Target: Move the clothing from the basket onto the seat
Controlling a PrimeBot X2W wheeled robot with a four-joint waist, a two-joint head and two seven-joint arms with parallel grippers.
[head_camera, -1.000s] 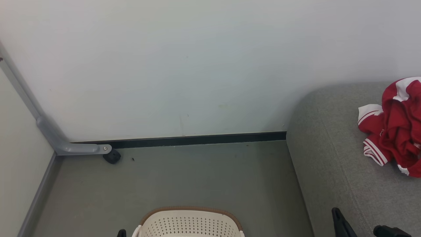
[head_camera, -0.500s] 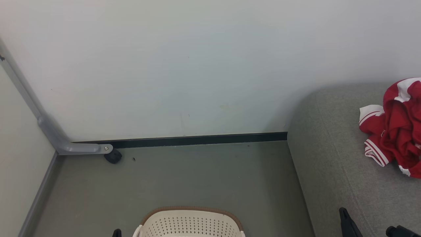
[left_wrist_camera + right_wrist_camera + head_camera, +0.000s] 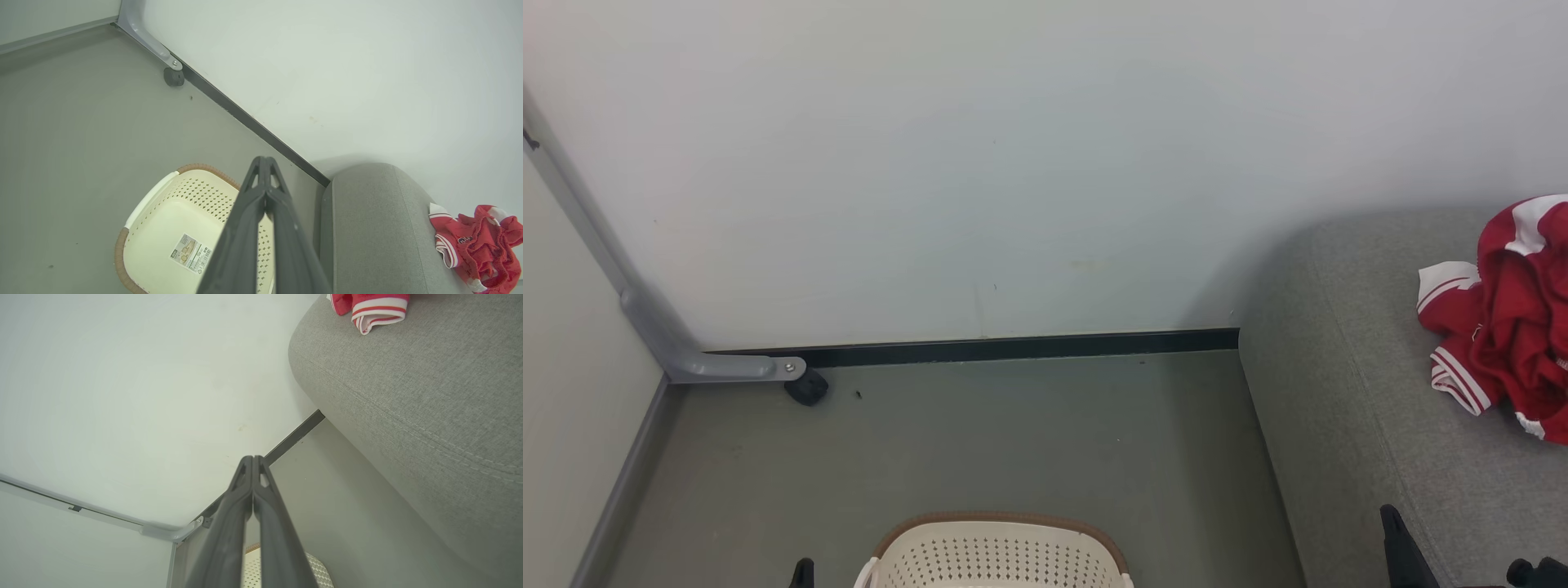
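Note:
The cream perforated basket (image 3: 996,531) with its brown rim stands on the floor at the bottom middle of the head view. In the left wrist view the basket (image 3: 119,249) holds no garment, just a label on its bottom. The red clothing (image 3: 1511,327) with white stripes lies bunched on the grey seat (image 3: 1339,408) at the right. My left gripper (image 3: 264,160) is shut and empty above the basket, its tip (image 3: 803,574) just left of it. My right gripper (image 3: 251,458) is shut and empty, low beside the seat's front edge (image 3: 1390,523). The clothing (image 3: 478,245) sits far from both.
A white wall with a dark baseboard (image 3: 1013,347) closes the back. At the left corner a grey metal bar ends in a black caster (image 3: 806,388). Grey floor (image 3: 1013,441) lies between wall, basket and seat.
In the head view the right gripper's tip has slid right and slightly higher, and the left tip has slid left. The camera has shifted slightly. The clothing and basket lie as before.

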